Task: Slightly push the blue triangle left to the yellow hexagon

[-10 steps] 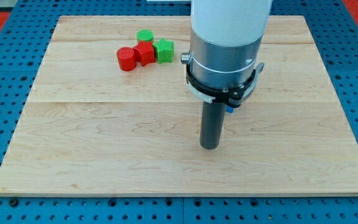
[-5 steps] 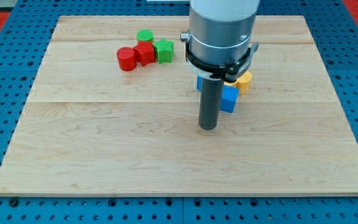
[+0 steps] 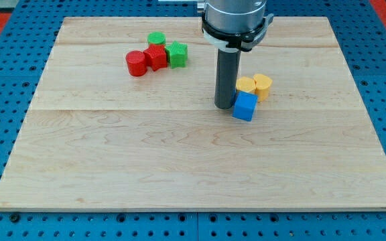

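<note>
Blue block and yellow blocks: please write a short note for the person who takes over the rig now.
No claw on this arm; my tip rests on the board, just at the view's left of the blue block, close to it or touching.
The blue block sits at the view's bottom of two yellow blocks, against the nearer one. Their exact shapes are hard to make out.
Two red and two green blocks are clustered at the view's upper left.
Left: the push itself cannot be judged done from this picture.
</note>
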Motion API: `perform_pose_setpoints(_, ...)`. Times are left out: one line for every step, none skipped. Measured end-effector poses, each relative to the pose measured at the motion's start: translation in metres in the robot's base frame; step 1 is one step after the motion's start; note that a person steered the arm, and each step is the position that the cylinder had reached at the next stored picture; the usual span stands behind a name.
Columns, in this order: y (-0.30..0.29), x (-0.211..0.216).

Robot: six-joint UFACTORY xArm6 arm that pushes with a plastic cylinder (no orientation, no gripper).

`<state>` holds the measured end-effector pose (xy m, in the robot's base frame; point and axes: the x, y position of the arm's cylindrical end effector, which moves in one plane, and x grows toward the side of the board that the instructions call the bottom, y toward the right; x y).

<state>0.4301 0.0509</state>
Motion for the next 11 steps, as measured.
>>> perform_pose_setpoints(-0.003, -0.001)
perform_pose_setpoints(-0.007, -0.001)
perform_pose_setpoints(-0.013, -0.001)
perform_pose_setpoints(-0.02, -0.001)
perform_pose_setpoints(-0.027, -0.001)
perform_pose_setpoints(-0.032, -0.002)
perform_pose_setpoints(-0.036, -0.002)
perform_pose_setpoints(-0.038, -0.004)
perform_pose_setpoints(-0.039, -0.004)
perform_pose_setpoints(-0.037, 0.002)
perform_pose_setpoints(0.0, 0.059)
